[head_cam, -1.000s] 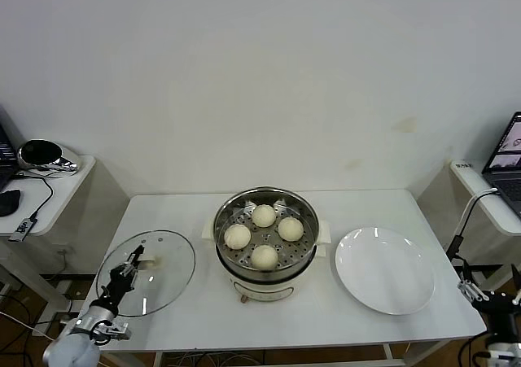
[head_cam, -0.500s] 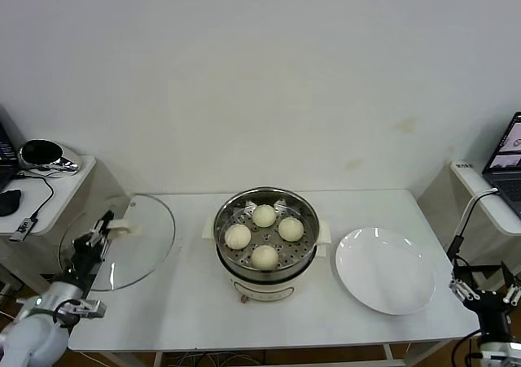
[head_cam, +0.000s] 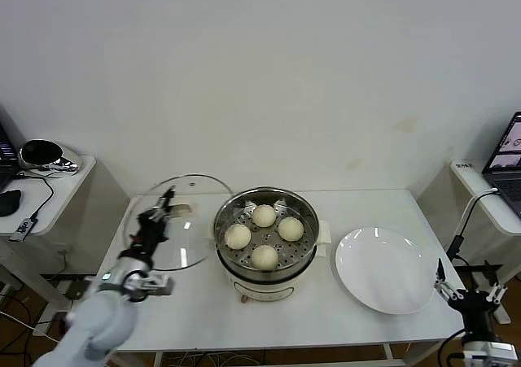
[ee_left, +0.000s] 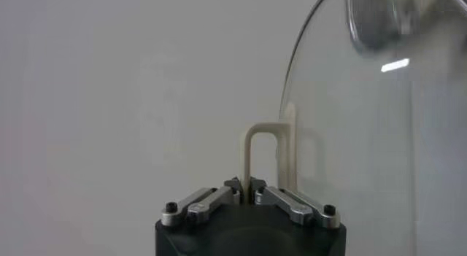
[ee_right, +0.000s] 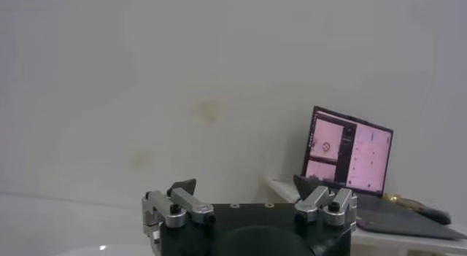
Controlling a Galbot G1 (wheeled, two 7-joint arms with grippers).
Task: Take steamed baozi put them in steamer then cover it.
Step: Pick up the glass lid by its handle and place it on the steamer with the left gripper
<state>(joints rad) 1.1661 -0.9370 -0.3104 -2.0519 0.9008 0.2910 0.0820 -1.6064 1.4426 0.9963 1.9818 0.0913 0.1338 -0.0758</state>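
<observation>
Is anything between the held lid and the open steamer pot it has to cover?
Nothing visible. The left gripper holds the cover by its handle, just left of the steamer, whose rim is clear above the four baozi.

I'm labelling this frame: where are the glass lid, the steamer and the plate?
glass lid [head_cam: 181,238]: head view, clear pane.
steamer [head_cam: 303,257]: head view, steel rim.
plate [head_cam: 384,271]: head view, bare middle.
</observation>
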